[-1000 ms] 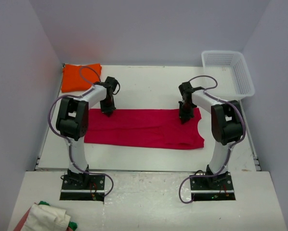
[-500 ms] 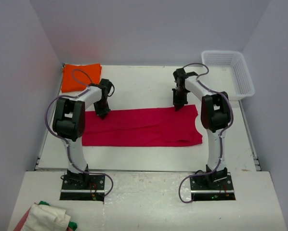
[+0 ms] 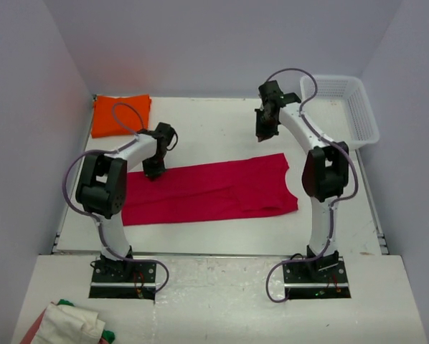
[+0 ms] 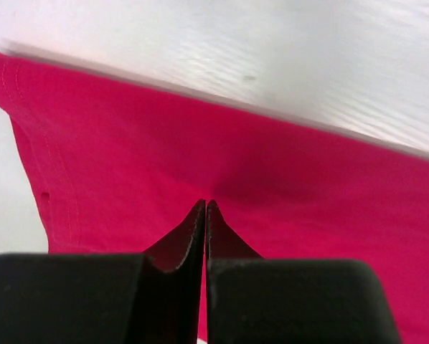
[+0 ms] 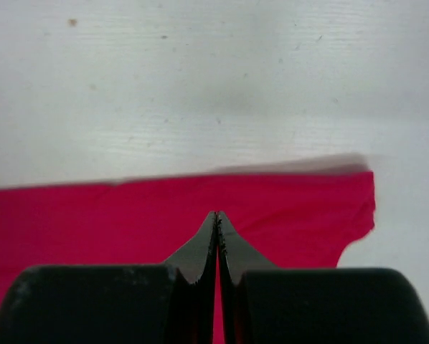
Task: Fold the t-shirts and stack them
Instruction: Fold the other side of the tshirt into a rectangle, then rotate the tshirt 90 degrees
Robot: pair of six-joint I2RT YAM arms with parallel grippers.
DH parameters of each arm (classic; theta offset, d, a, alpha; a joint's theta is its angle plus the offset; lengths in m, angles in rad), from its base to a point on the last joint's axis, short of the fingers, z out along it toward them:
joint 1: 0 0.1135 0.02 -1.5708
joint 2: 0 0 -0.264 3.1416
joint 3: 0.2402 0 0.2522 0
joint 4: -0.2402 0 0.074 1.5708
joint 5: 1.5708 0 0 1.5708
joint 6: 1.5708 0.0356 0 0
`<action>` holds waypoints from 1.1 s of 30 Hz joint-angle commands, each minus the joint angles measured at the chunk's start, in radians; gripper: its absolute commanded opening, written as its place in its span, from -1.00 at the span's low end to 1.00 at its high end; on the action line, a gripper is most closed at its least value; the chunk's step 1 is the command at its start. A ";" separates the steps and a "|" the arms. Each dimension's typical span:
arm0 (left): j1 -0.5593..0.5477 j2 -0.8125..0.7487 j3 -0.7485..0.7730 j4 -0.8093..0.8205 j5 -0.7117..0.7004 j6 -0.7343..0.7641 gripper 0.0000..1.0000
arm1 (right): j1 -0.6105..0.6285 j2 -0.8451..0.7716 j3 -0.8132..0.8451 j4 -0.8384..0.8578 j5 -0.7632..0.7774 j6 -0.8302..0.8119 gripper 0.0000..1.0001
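Observation:
The crimson-red t-shirt lies flat as a long folded strip across the middle of the table, its right end tilted slightly toward the back. The bright orange t-shirt rests folded at the back left corner. My left gripper is shut, its tips low over the red cloth near the strip's far left edge, and no cloth shows between them. My right gripper is shut and empty. It is raised beyond the strip's far right edge, and the red cloth lies flat below it.
A white mesh basket stands at the back right corner. A heap of light cloth lies on the near shelf at the bottom left, off the table. Purple walls close in on both sides and the back.
The right gripper rose and drew back from the strip's far edge toward the rear. The left gripper stayed near the left end. The red strip's right end shifted toward the back, tilting it.

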 commanded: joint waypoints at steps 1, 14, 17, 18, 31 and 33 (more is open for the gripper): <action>-0.127 -0.105 0.141 -0.001 -0.056 0.025 -1.00 | 0.028 -0.323 -0.042 0.084 0.069 -0.024 -1.00; -0.292 0.138 0.421 0.398 0.914 0.317 -1.00 | 0.049 -1.008 -0.200 -0.168 0.111 0.039 -1.00; -0.321 0.209 0.419 0.476 1.008 0.341 -1.00 | 0.049 -1.090 -0.252 -0.176 0.036 0.047 -1.00; -0.330 0.227 0.431 0.484 1.042 0.346 -1.00 | 0.051 -1.106 -0.268 -0.176 0.017 0.048 -1.00; -0.413 0.523 0.531 0.567 1.082 0.292 -1.00 | 0.054 -1.239 -0.475 -0.182 -0.021 0.054 -1.00; -0.410 0.583 0.589 0.536 1.039 0.292 -1.00 | 0.055 -1.243 -0.475 -0.185 -0.040 0.056 -1.00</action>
